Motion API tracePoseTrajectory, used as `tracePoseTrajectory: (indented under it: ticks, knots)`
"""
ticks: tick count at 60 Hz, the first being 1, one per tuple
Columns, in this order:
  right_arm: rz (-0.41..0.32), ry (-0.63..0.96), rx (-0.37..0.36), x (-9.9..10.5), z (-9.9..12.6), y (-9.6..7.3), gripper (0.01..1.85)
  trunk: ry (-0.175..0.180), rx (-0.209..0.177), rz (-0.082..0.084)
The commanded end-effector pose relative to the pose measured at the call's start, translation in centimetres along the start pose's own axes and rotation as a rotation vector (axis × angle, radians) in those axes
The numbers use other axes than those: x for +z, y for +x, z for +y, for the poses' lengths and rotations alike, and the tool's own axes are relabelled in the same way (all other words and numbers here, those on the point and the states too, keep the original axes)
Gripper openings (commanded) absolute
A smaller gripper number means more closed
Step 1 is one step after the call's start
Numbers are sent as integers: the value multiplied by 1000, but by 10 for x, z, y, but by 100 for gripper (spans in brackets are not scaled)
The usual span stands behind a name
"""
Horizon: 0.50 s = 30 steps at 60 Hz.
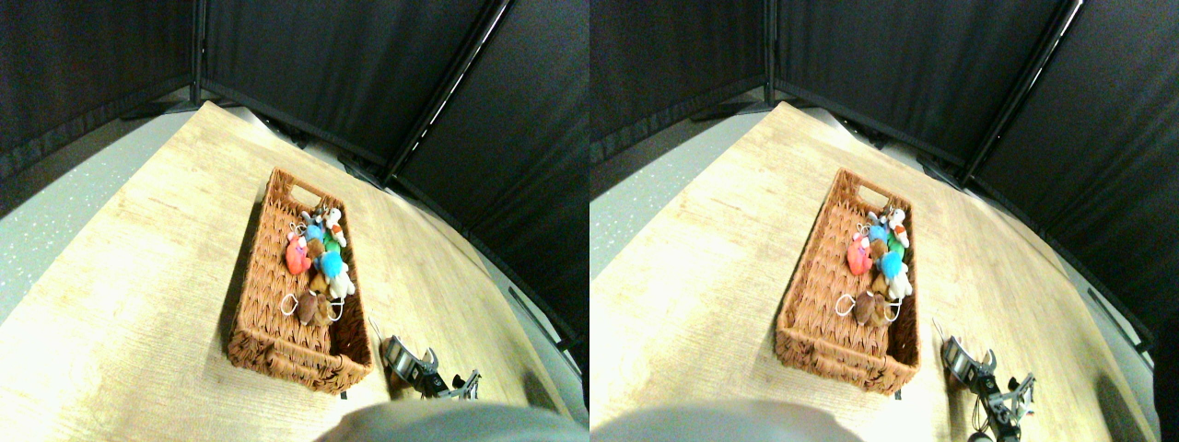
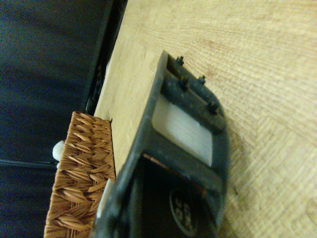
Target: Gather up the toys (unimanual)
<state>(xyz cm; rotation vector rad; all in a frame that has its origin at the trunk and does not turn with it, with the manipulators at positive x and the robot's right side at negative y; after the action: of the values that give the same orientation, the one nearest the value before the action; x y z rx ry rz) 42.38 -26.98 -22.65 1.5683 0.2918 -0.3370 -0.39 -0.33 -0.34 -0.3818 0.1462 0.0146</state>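
- Nearest, the right gripper [image 1: 419,364] is low over the table [image 1: 138,304], just beside the near right corner of the basket [image 1: 267,345]; I cannot tell if its jaws are apart or together, because the gap does not show in either view.
- No toy is seen at the gripper, and none lies on the table around it.
- Next, the toys [image 1: 318,258] lie in a pile inside the basket, along its right side, well apart from the gripper: brown ones nearest, then blue, pink-red, green and white farther back.
- Probably the collecting is almost done or done.
- Risk, as I judge: the gripper is close to the basket wall, so a sideways move can push the basket or catch the wicker, and a loop cord can snag.
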Motion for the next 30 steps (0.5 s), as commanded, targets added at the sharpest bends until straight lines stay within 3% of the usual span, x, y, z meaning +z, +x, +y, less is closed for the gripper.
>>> tracePoseTrajectory:
  ticks: [1,9,20,30]
  knots:
    - [26,18,-28,3,-4,2,88,-22,26,19]
    - [45,87,-61,1,-13,1,84,-25,28,18]
    - [26,81,-94,3,-21,-4,84,-27,33,17]
    - [-22,44,-102,-1,-25,-7,72,-26,38,22]
